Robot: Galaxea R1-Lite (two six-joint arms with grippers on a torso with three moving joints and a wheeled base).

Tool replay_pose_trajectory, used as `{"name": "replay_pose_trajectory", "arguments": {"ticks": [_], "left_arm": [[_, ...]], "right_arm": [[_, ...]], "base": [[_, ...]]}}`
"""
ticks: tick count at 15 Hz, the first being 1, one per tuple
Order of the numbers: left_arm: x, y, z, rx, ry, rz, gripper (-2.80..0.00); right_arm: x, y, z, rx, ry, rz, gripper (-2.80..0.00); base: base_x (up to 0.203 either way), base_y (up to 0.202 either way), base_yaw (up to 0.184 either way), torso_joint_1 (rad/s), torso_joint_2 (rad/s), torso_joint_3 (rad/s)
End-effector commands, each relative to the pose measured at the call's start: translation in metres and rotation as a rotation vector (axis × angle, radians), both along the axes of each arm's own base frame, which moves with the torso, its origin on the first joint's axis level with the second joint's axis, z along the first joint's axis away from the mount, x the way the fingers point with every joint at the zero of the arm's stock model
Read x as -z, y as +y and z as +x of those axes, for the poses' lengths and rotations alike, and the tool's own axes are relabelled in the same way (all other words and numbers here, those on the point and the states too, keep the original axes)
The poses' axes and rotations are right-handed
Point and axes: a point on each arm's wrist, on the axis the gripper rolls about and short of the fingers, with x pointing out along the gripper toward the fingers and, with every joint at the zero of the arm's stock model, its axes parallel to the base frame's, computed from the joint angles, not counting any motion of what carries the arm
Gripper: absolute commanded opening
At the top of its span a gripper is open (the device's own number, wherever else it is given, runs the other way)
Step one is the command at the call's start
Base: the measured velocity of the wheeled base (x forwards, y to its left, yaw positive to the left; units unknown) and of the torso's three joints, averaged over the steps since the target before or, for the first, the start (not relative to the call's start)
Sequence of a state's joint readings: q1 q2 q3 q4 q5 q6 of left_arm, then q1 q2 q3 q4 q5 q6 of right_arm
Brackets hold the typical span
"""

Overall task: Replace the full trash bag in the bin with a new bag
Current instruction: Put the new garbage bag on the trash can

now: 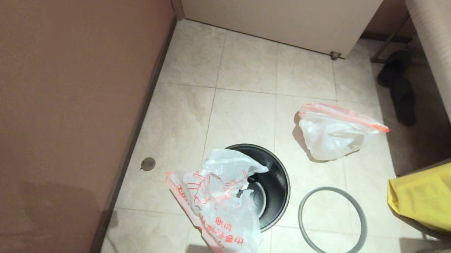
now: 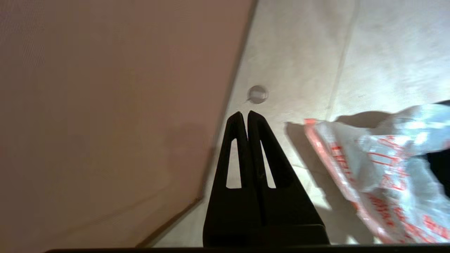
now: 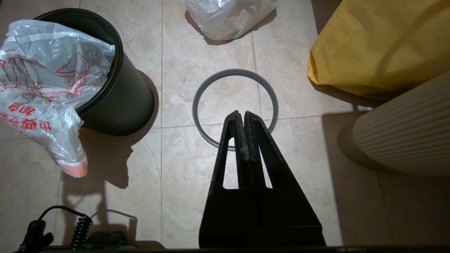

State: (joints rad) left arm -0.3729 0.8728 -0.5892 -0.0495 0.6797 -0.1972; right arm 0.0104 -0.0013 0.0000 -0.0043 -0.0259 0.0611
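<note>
Thin, crinkled, red-printed translucent new bag (image 1: 215, 205) drapes over the round black bin's (image 1: 281, 186) rim. The bunched white full trash bag (image 1: 331, 134) lies apart on the tile. Left gripper (image 2: 244, 116) and right gripper (image 3: 240, 115): fingers pressed together, empty.

Warm indoor light; hard shadows beside bin (image 3: 116, 91); left wrist view motion-blurred; head view sharp.

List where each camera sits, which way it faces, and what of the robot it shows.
Head: high, looking down at floor, bin, new bag, full bag, ring; part of the left arm shows at the left edge.
Left wrist: behind the shut left gripper, facing the wall base, floor and new bag.
Right wrist: behind the shut right gripper, facing down at the ring and bin.
Shared: all three show the new bag.
</note>
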Motion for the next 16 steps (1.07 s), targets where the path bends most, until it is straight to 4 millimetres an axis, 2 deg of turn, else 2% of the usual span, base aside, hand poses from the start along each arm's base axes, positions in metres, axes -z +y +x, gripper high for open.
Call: {"name": "replay_pose_trajectory", "arguments": {"ticks": [1, 8, 10, 12, 14, 16], "left_arm": [[0.019, 0.014, -0.037, 0.026, -0.094, -0.049, -2.8], [0.099, 0.03, -0.082, 0.106, -0.202, -0.104, -2.8], [0.106, 0.032, -0.088, 0.022, -0.257, -0.106, -2.8], [0.103, 0.033, -0.089, -0.084, -0.324, -0.114, -2.8], [0.101, 0.033, -0.091, -0.175, -0.328, -0.085, -2.8], [0.111, 0.033, -0.089, -0.189, -0.29, -0.061, -2.8]], "right_arm": [[0.0, 0.0, 0.0, 0.0, 0.001, 0.0, -2.8], [0.0, 0.0, 0.0, 0.0, 0.001, 0.0, -2.8], [0.0, 0.0, 0.0, 0.0, 0.001, 0.0, -2.8], [0.0, 0.0, 0.0, 0.0, 0.001, 0.0, -2.8], [0.0, 0.0, 0.0, 0.0, 0.001, 0.0, -2.8], [0.0, 0.0, 0.0, 0.0, 0.001, 0.0, -2.8]], "base": [[0.0, 0.0, 0.0, 0.0, 0.0, 0.0], [0.0, 0.0, 0.0, 0.0, 0.0, 0.0], [0.0, 0.0, 0.0, 0.0, 0.0, 0.0], [0.0, 0.0, 0.0, 0.0, 0.0, 0.0], [0.0, 0.0, 0.0, 0.0, 0.0, 0.0], [0.0, 0.0, 0.0, 0.0, 0.0, 0.0]]}}
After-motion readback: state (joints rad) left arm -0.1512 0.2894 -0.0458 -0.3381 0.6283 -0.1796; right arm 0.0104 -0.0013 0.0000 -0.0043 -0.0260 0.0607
